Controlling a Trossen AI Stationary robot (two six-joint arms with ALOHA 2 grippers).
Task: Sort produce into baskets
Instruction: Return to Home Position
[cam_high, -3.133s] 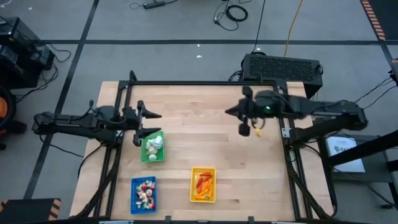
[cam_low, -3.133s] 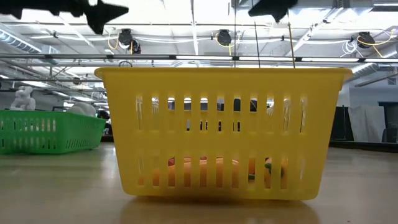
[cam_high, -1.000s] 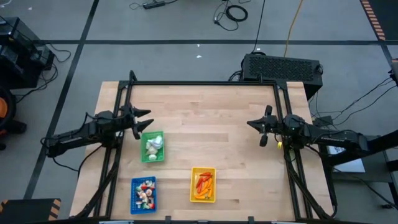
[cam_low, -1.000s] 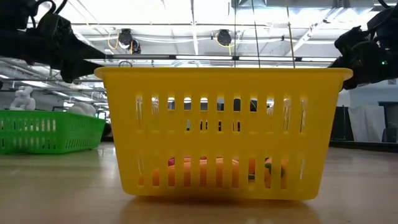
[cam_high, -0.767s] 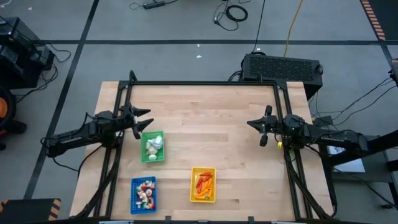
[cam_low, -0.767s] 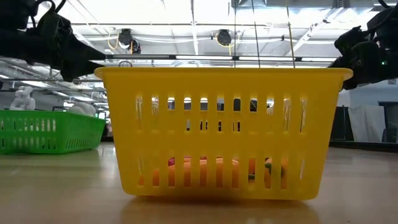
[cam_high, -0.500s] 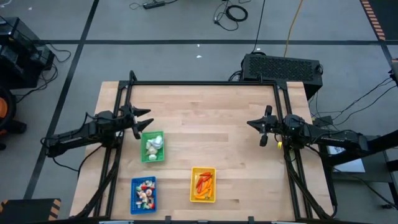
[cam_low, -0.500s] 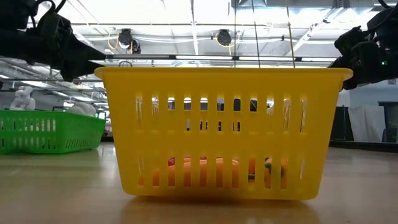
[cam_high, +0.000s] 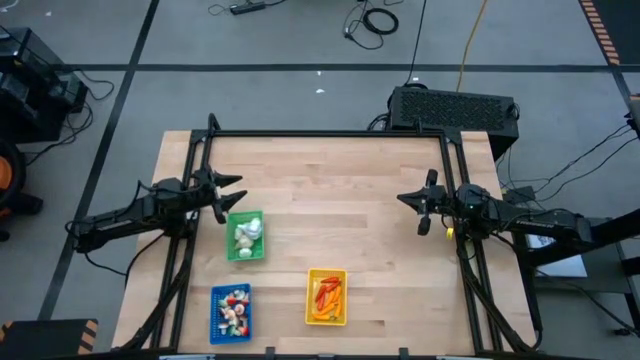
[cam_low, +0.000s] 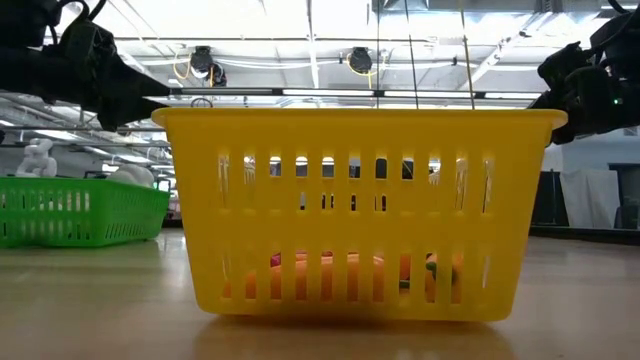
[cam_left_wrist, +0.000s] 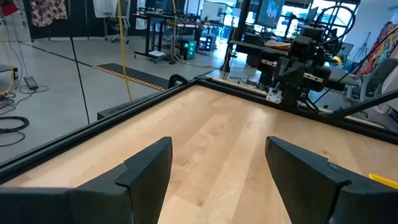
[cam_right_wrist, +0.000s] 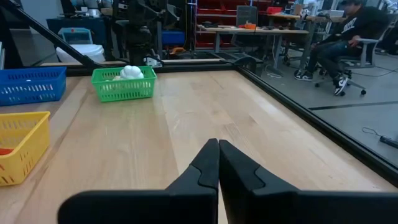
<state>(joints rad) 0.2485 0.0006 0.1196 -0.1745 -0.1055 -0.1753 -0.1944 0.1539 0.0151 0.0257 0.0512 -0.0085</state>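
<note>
Left gripper (cam_left_wrist: 219, 149) spread, empty, just beside green basket (cam_right_wrist: 123, 89). Right gripper (cam_right_wrist: 217, 146) pressed together, empty, well apart from basket.

The left hand (cam_left_wrist: 217, 149) hovers with its two dark fingers (cam_left_wrist: 146, 174) spread wide over the pale wooden worktop (cam_left_wrist: 230, 118); the dark right arm (cam_left_wrist: 298, 62) stands at its far edge.

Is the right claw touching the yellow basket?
Apart. The right wrist view shows bare table between the right gripper and the yellow basket.
</note>
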